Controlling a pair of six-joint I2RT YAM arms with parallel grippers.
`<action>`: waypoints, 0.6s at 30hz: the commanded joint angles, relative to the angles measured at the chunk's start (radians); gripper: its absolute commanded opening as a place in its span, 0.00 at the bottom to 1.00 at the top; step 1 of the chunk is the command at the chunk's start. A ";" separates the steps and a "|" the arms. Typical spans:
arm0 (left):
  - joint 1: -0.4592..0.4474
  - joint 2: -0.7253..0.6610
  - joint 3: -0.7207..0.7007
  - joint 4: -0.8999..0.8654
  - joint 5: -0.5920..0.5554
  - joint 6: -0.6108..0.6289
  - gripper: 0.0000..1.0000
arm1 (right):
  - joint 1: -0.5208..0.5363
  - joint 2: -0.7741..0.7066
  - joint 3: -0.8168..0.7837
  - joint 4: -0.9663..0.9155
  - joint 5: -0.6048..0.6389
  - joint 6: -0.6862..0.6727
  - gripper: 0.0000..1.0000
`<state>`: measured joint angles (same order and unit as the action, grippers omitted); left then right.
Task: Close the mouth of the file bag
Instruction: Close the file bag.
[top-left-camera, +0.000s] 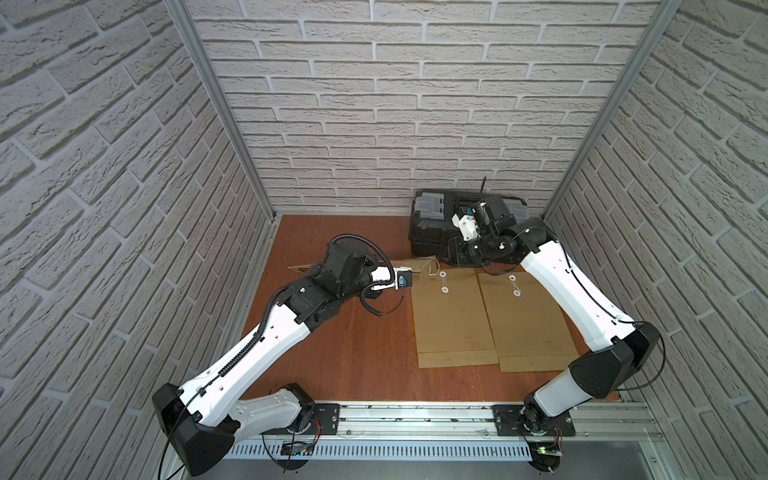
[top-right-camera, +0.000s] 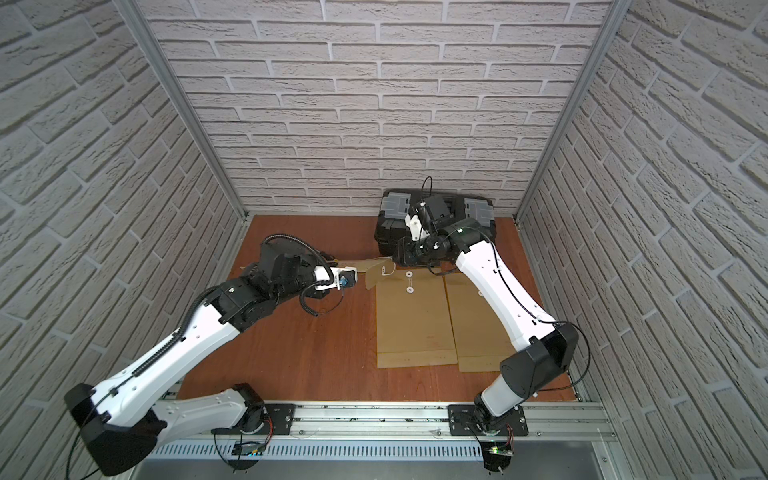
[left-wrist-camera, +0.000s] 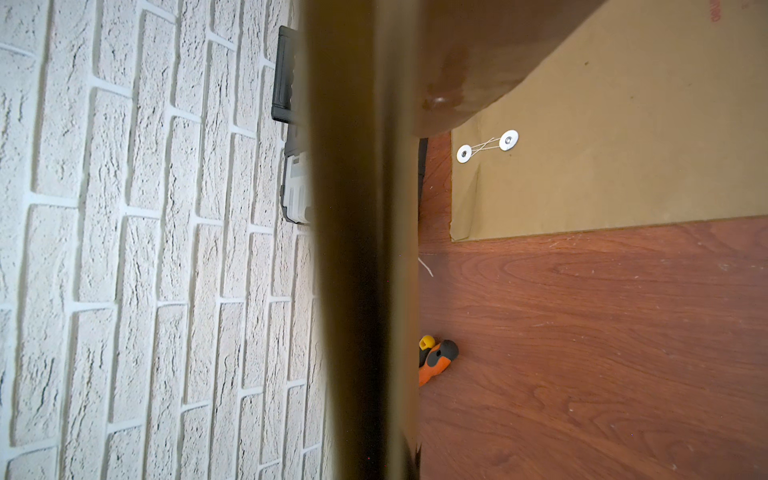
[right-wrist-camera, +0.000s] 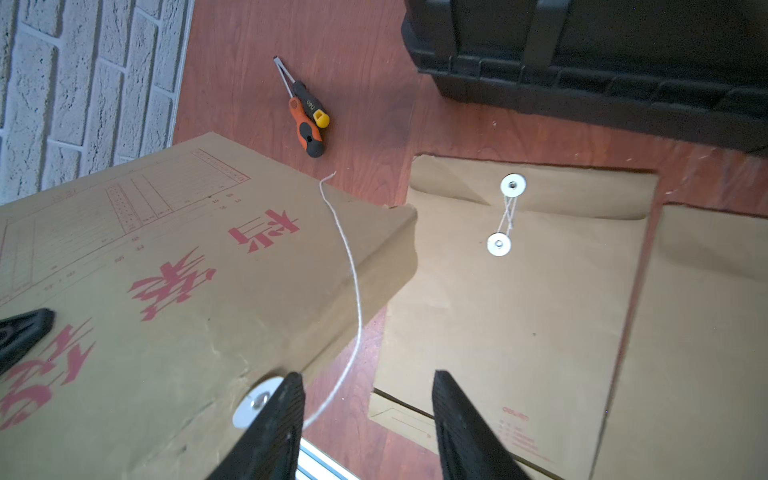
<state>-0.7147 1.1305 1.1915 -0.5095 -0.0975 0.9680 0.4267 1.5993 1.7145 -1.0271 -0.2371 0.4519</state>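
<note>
Soft, even light, faint shadows; brick walls (top-left-camera: 83, 166) bow at the edges in both top views; file bag (left-wrist-camera: 365, 249) blurred in left wrist view.

3 bags (right-wrist-camera: 166, 291), 2 s/drivers (right-wrist-camera: 308, 135), 1 toolbox (right-wrist-camera: 582, 75)

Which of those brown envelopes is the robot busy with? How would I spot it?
Start at the black plastic toolbox against the back wall. In front of it two flat brown paper file bags lie on the wooden table, strings wound. The third brown paper bag, at their left, alone is lifted, its white string hanging loose.
</note>
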 joint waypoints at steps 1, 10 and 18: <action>0.000 0.000 0.019 0.052 -0.006 -0.007 0.00 | 0.012 0.029 -0.032 0.114 -0.018 0.077 0.52; 0.027 -0.012 0.058 0.072 -0.056 -0.138 0.00 | -0.036 0.027 -0.153 0.141 0.060 0.099 0.51; 0.099 -0.033 0.088 0.064 -0.026 -0.288 0.00 | -0.100 -0.083 -0.274 0.185 0.070 0.040 0.51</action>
<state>-0.6323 1.1210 1.2522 -0.4934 -0.1432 0.7494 0.3325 1.6089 1.4483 -0.9043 -0.1787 0.5274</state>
